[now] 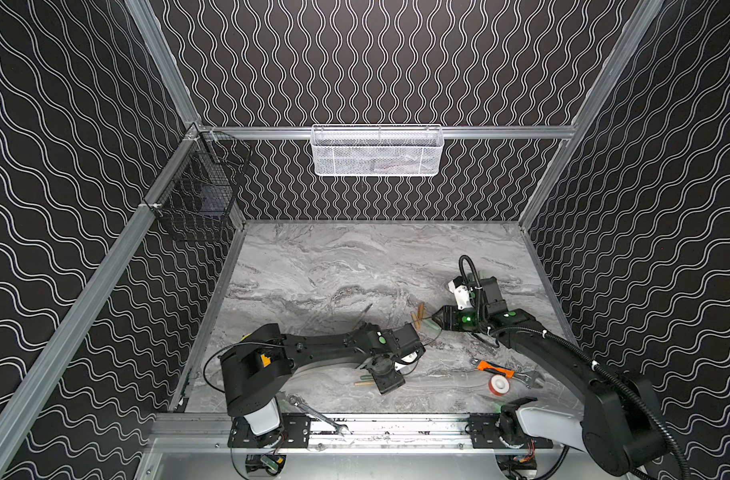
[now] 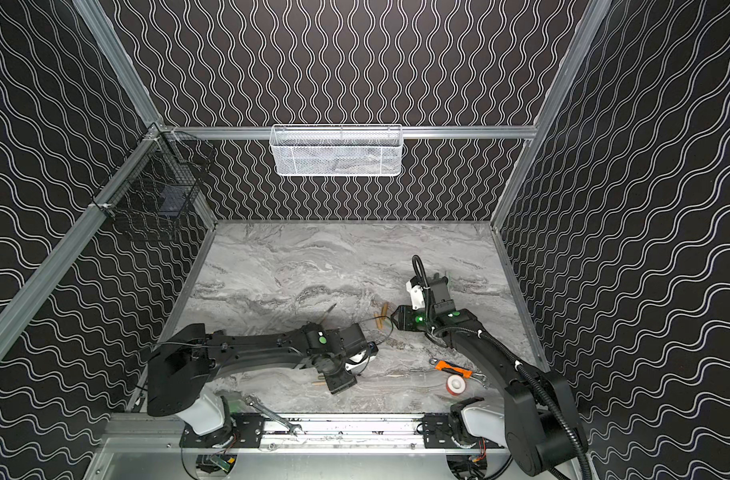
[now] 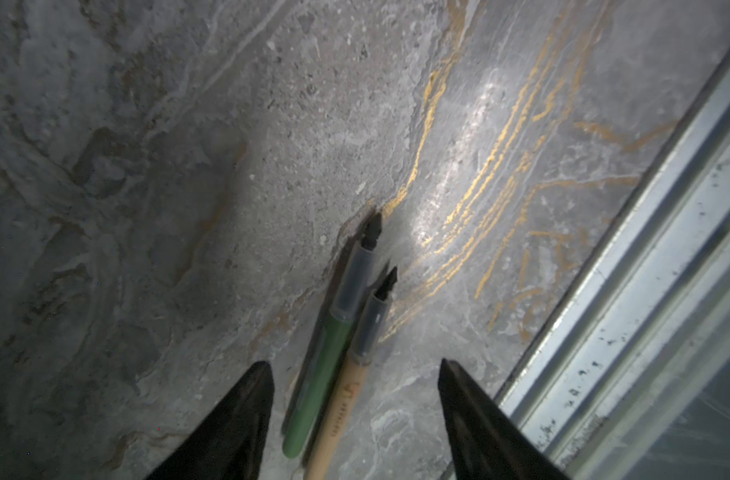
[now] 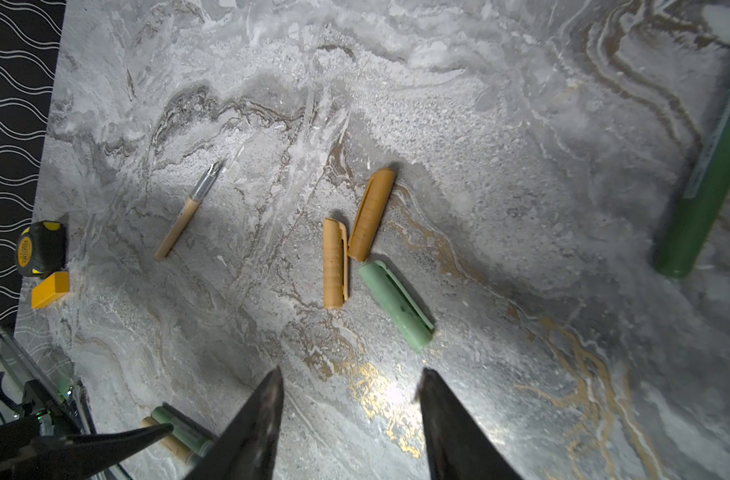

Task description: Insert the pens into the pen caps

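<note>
In both top views, shows a grey worktop [image 1: 334, 266] with two tan caps [image 1: 416, 320] and a pale green cap [image 1: 433, 326] bunched right of middle, just off the tips of the right fingers [image 1: 441, 320]. Places a lone pen [image 1: 366, 312] left of the caps, apart from them. Places a green pen [image 1: 366, 377] and a tan pen [image 1: 362, 384] nearer the front rail [image 1: 396, 424], side by side, poking out from under the left arm [image 1: 325, 349]. Sets an orange tool [image 1: 494, 368], a tape roll [image 1: 499, 384] and a wrench [image 1: 317, 413] well apart from the caps.

In the left wrist view, shows the green pen and tan pen flat on the worktop, touching along their barrels, dark nibs pointing away from the camera. Holds the left fingers [image 3: 238, 419] spread wide, one on each side of the pair, pinching neither.

In the right wrist view, holds the right fingers spread over bare worktop, pinching nothing. Shows the three caps just ahead of the tips: the tan two close together, the pale green cap just beside them and nearest. Shows the lone pen farther off, well apart. Catches the butts of the green pen and tan pen at the frame's edge, beside the left fingers' tips. Leaves every cap off its pen.
</note>
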